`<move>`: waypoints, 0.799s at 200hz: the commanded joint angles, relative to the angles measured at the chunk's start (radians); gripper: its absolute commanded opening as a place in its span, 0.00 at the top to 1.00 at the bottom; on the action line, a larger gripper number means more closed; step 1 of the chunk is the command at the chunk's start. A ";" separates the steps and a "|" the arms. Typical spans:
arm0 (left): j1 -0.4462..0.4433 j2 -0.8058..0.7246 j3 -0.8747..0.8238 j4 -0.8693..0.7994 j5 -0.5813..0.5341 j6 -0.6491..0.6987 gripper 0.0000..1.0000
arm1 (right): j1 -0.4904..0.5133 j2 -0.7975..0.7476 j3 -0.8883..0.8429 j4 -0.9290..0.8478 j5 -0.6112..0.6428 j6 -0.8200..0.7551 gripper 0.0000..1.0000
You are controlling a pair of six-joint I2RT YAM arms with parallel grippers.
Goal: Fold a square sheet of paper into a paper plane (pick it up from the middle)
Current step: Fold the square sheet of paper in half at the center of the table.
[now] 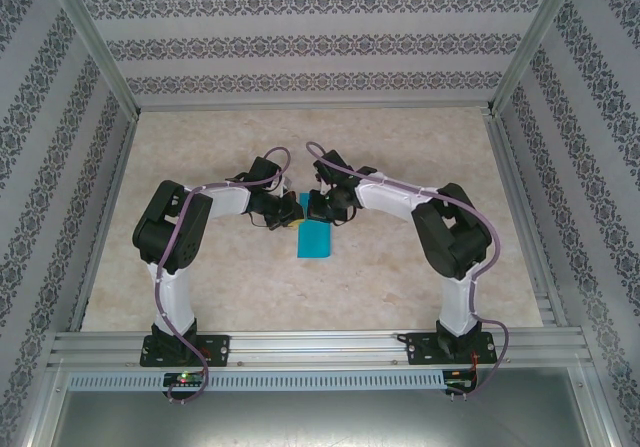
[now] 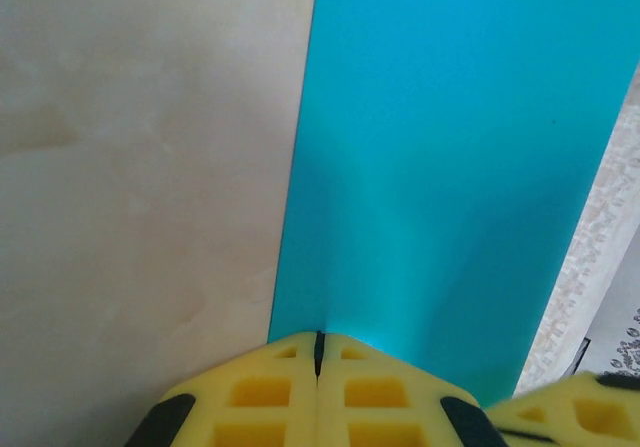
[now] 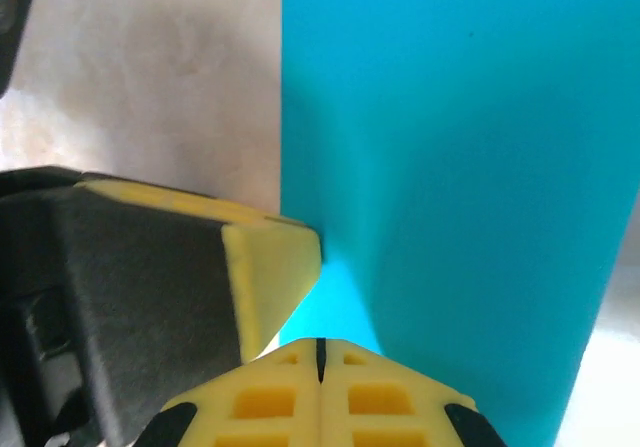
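Note:
The square sheet of paper (image 1: 314,237) is teal-blue and reads as a long narrow rectangle on the table's middle. Its far end reaches beyond both grippers. My left gripper (image 1: 291,211) is shut near the middle of the paper's left edge: in the left wrist view its yellow pads (image 2: 262,392) press together at the paper (image 2: 450,167) edge. My right gripper (image 1: 313,207) is shut near the middle of the paper's length, just beside it, its tips (image 3: 320,347) closed against the paper (image 3: 460,167). The left gripper's yellow finger (image 3: 270,267) touches the paper's edge close by. The paper plane is out of view.
The beige marbled tabletop (image 1: 200,277) lies bare around the paper. Patterned walls (image 1: 300,42) and aluminium frame rails (image 1: 320,347) border it. Both arms bend inward and nearly meet at the centre.

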 commanded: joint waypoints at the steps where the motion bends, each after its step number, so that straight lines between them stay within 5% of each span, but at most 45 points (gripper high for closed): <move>1: -0.015 0.120 -0.074 -0.215 -0.183 0.001 1.00 | 0.010 0.032 0.054 -0.016 -0.010 0.010 1.00; 160: -0.014 0.144 -0.077 -0.291 -0.246 -0.006 1.00 | -0.031 0.103 0.034 -0.094 0.007 -0.064 1.00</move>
